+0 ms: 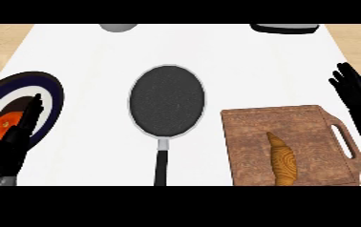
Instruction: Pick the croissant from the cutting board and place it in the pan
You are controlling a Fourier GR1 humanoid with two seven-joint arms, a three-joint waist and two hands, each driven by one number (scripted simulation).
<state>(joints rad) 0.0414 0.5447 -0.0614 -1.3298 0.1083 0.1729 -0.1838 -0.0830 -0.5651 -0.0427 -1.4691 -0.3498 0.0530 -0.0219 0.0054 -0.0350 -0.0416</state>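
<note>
The croissant (282, 160) lies on the wooden cutting board (247, 145), toward its near middle part, lengthwise with 1 pointed tip aimed away from the robot and the fatter end near the view's lower edge. Nothing touches it. The board sits at the right of the white counter (91, 54), its handle slot facing the right edge, which puts the pastry on the right hand's side.

The frying pan (167, 102) stands just left of the board, dark inside and bare, with its black handle (161, 166) pointing back toward the robot. That leaves the bowl of the pan open to a drop from above, and the route from board to pan is short and unobstructed.

The right hand (348, 87) shows at the right edge, beyond the board's far corner, fingers straight and slightly apart, holding nothing. The left hand (17, 130) sits at the left edge over a dark-rimmed plate (53, 90), fingers straight and together, also holding nothing.

Judging from this, the pick has not begun: the right hand looks best placed to come down over the croissant and close across its narrow width. A grey round object (118, 27) and a dark object (284, 28) are cut off at the far edge.
</note>
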